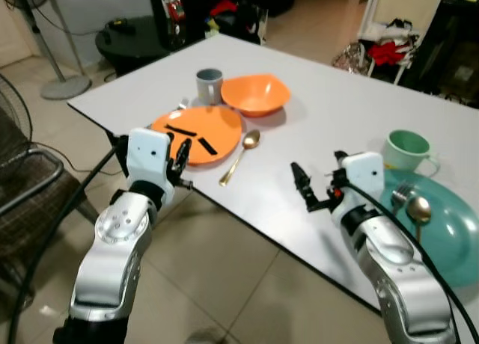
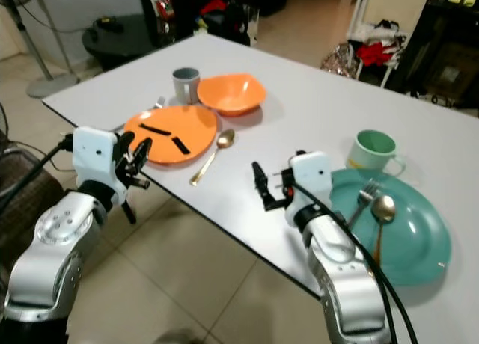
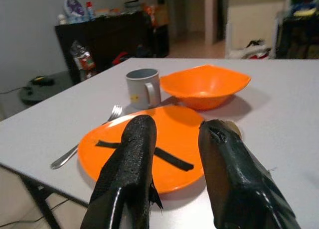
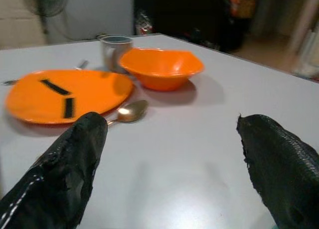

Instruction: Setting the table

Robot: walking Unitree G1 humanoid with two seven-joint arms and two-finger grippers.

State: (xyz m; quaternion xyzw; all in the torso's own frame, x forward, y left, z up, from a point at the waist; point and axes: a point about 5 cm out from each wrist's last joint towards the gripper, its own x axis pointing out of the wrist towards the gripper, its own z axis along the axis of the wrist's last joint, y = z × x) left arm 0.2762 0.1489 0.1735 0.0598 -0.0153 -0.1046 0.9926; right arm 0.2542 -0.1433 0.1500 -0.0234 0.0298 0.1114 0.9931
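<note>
Table-setting, mid-task. The left gripper (image 1: 178,158), fingers slightly parted and empty, hovers at the white table's (image 1: 329,105) near edge beside the flat orange plate (image 1: 198,134). The right gripper (image 1: 308,188) hangs spread wide, empty. The gold metal spoon (image 1: 241,155) is already laid beside the orange plate.

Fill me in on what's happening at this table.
A humanoid robot is setting the table. One place is laid: orange plate, orange bowl, grey mug, gold spoon. The left gripper hovers at that plate's near edge, jaws slightly apart. The right gripper, jaws open and empty, hangs over bare tabletop beside the teal plate.
</note>
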